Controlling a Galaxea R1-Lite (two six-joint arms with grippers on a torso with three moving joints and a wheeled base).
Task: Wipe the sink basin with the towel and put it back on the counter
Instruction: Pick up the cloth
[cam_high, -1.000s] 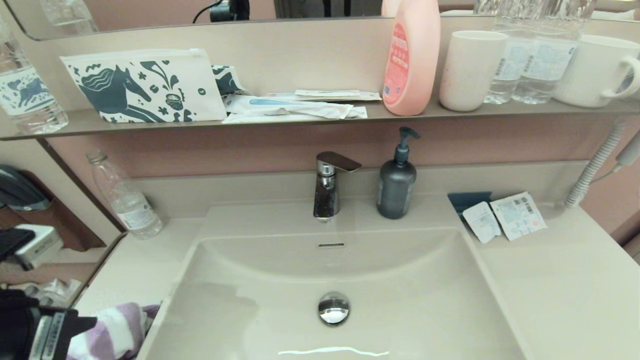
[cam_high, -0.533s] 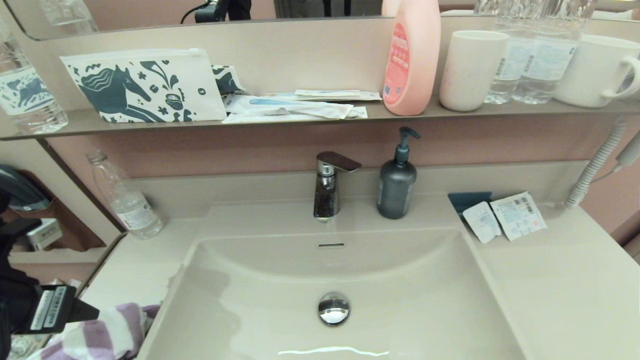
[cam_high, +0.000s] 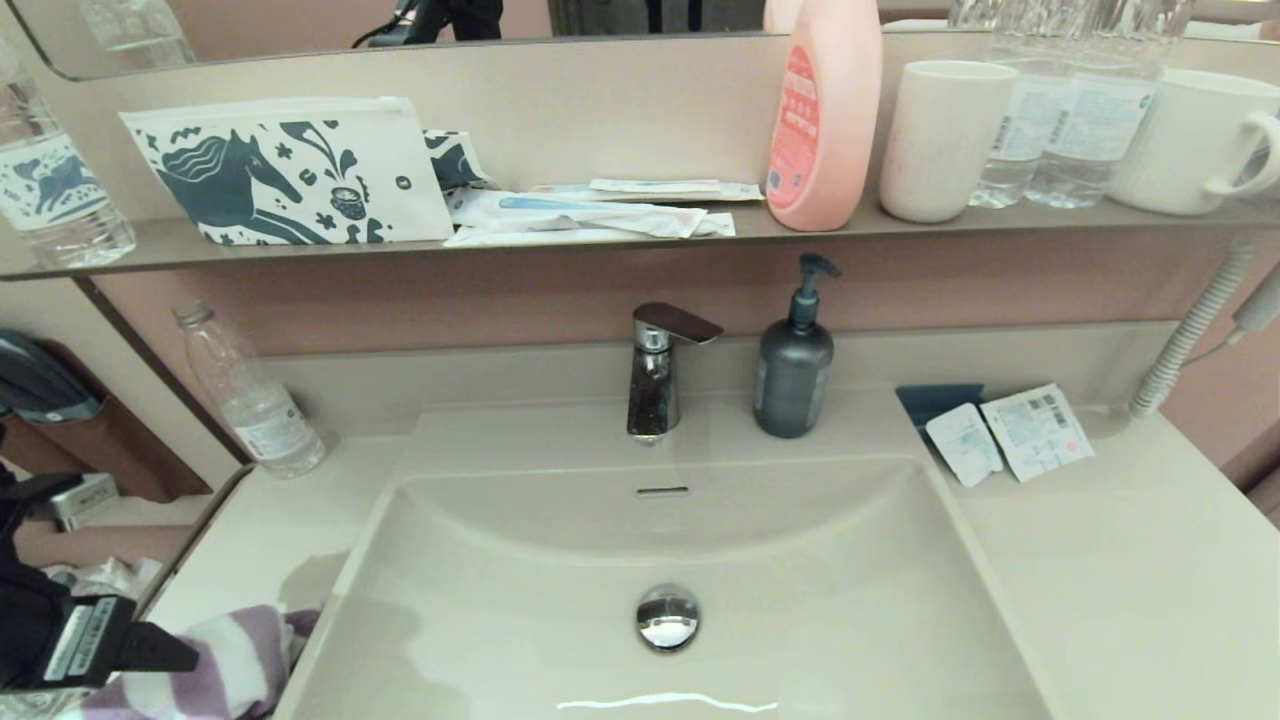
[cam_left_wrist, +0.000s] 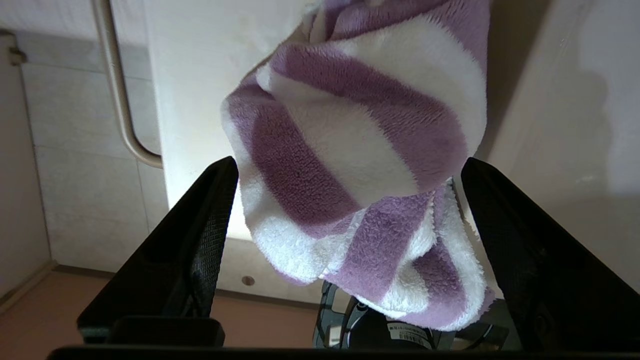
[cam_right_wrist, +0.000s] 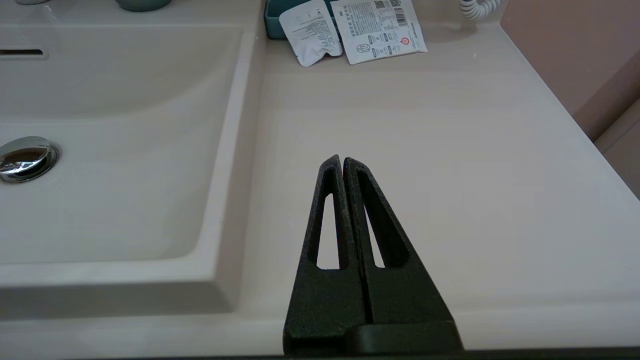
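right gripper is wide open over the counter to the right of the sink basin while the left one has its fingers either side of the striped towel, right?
Not quite: the right gripper is shut, its two fingers pressed together, as the right wrist view shows. The rest holds: it is over the counter to the right of the sink basin, and the left gripper straddles the towel.

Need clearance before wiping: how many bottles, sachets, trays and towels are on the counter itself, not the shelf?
Bottles: 2
Sachets: 2
Tray: 1
Towel: 1
Total: 6
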